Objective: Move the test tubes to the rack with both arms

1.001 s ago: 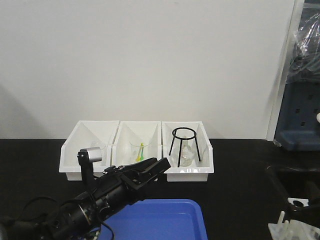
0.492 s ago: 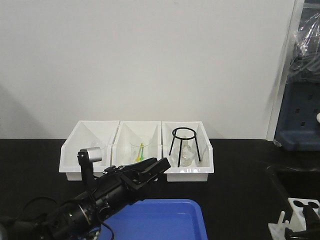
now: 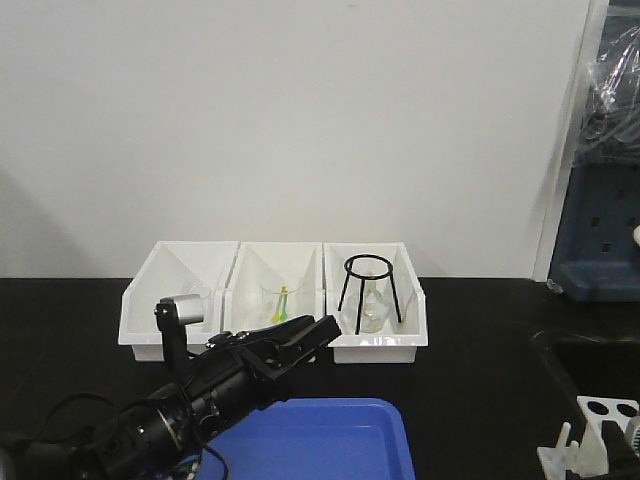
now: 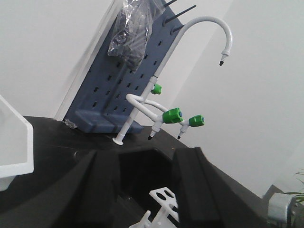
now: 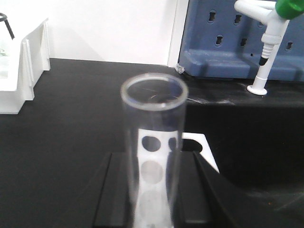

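A clear test tube (image 5: 153, 123) stands upright between the black fingers of my right gripper (image 5: 152, 164), which is shut on it, open rim upward. Just behind and below the tube lies the white rack (image 5: 199, 142), its round holes showing through the glass. In the front view the rack (image 3: 605, 410) sits at the lower right edge of the black bench. My left gripper (image 3: 305, 340) hangs over the blue tray (image 3: 330, 440), pointing right, open and empty. Its wrist view shows the rack (image 4: 164, 199) far off between the spread fingers (image 4: 95, 190).
Three white open-front bins (image 3: 180, 290) line the back wall; one holds a beaker (image 3: 280, 300), another a black tripod ring (image 3: 370, 290) over a flask. A blue pegboard (image 4: 118, 85) and a white faucet (image 4: 204, 28) stand behind a dark sink at right.
In the front view the dark shape over the rack has slipped off toward the lower right, and more of the rack's top plate shows. The left arm has hardly moved.
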You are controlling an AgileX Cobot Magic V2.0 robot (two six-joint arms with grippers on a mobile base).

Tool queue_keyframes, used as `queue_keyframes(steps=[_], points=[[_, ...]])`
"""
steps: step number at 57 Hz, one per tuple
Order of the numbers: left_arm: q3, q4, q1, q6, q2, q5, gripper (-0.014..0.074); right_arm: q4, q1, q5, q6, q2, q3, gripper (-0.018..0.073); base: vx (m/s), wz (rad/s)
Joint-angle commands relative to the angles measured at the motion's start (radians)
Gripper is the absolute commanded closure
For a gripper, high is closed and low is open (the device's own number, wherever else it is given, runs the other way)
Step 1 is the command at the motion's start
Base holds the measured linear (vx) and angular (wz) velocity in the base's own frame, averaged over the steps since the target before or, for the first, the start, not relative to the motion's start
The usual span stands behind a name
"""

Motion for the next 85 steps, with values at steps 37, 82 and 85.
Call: queue_keyframes(steps=[37,82,85], points=[[-0.027,-0.033,-0.001,-0.007,-0.048,-0.074,0.0185,0.084,-0.005,0.037,0.075,-0.026,-0.015,0.0174,0.0,0.0],[-0.027,-0.033,-0.001,-0.007,-0.048,-0.065,0.0185,0.078,-0.005,0.466,-0.084,-0.468,-0.195,0.0174,0.0,0.0],[-0.027,-0.033,-0.001,-0.007,-0.048,-0.063,0.0185,0.079,-0.005,0.516,-0.101,-0.509,-0.227,0.0174,0.0,0.0]])
